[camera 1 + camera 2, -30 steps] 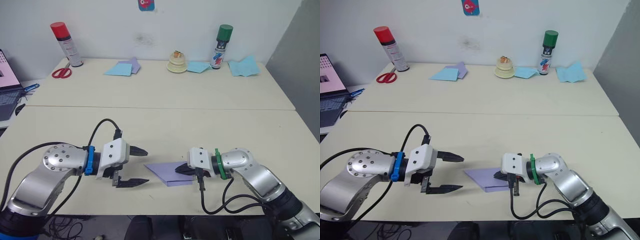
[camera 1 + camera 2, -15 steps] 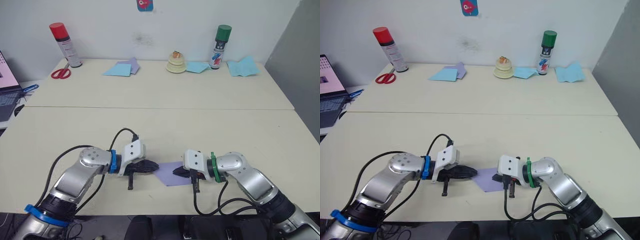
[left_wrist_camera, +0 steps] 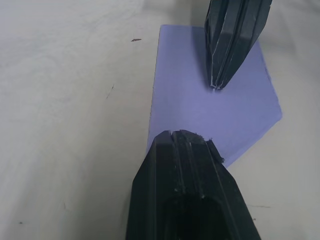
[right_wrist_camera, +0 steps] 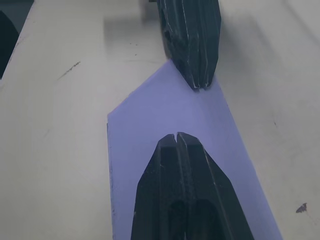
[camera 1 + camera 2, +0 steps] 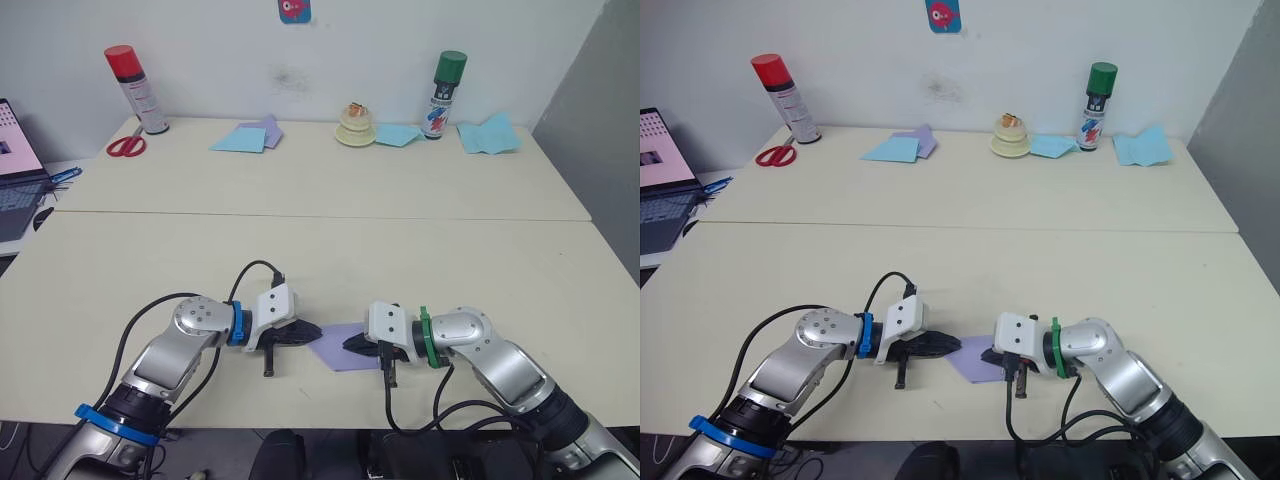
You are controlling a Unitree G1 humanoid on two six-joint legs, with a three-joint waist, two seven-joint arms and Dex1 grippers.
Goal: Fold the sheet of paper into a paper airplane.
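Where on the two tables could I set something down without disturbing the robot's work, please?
The near table is bare right of the right tool, and across its middle. The far edge is crowded: red spray can, scissors, blue papers, green spray can.

Bare table lies open around the near-edge paper; spray cans stand well apart.

The sheet of paper is plain lavender-purple, folded down to a small flat piece with straight edges and one angled corner. It lies flat on the cream table near that table's front edge (about midway along it), its surface smooth and unmarked, with no raised flap visible
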